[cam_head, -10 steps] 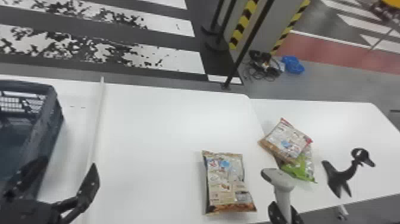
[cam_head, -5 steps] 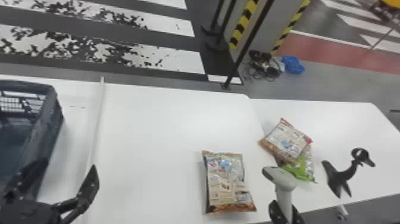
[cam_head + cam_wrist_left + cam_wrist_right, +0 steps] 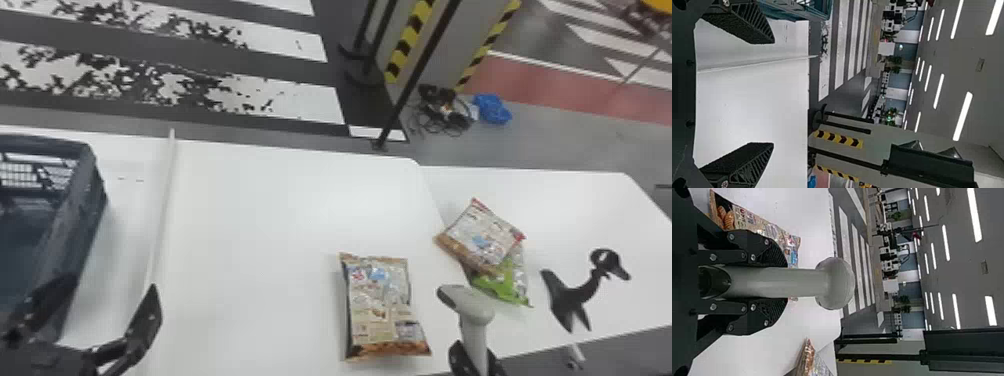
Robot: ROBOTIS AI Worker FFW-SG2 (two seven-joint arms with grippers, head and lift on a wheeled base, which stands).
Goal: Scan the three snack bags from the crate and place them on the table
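In the head view my left gripper (image 3: pixel 90 320) stands open beside the crate (image 3: pixel 75 220), nothing between its fingers; the left wrist view shows that gripper (image 3: pixel 760 94) spread over the white table. My right gripper (image 3: pixel 475 360) is at the front edge, shut on the grey scanner's handle (image 3: pixel 472 335), scanner head up. In the right wrist view, both fingers of the gripper (image 3: pixel 777 282) press the scanner (image 3: pixel 789 282). One snack bag (image 3: pixel 382 307) lies flat left of the scanner. Farther right, a red-cornered bag (image 3: pixel 482 237) overlaps a green bag (image 3: pixel 505 280).
A black scanner stand (image 3: pixel 575 295) is at the right of the right-hand table (image 3: pixel 600 210). A pale strip (image 3: pixel 164 210) runs along the table between crate and bags. Posts and cables stand on the floor behind.
The scanner in my right gripper has stayed in place. The left gripper has stayed almost in place, and the bags have not moved.
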